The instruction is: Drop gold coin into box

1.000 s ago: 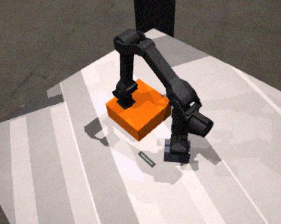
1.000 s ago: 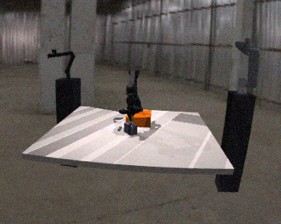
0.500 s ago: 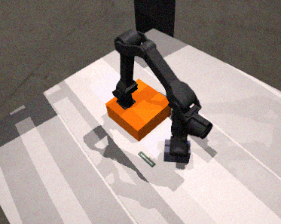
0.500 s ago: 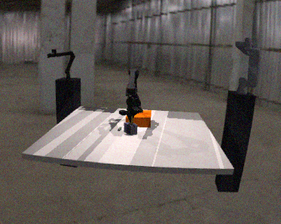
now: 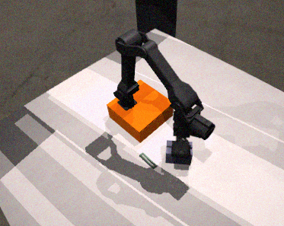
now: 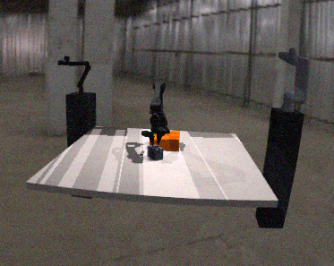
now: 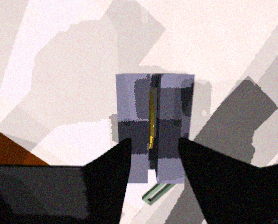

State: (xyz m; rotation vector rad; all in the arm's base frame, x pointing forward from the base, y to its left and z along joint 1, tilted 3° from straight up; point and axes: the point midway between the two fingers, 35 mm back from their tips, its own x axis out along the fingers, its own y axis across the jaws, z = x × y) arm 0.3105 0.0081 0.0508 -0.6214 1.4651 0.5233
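The grey box shows blue-grey, with a dark slot running lengthwise through its lid in the wrist view. The gold coin shows there as a thin, edge-on strip along the slot's left side; how deep it sits is not clear. My gripper is partly open just above the box, its fingers apart on either side of the slot with nothing gripped. The dark-green holder lies beside the box and looks empty. The fingers and wrist hide part of the box in the top view.
A large orange block stands under and beside the arm's base, close to the box. The white table carries striped shadows. Dark pedestals with other arms stand beyond the table.
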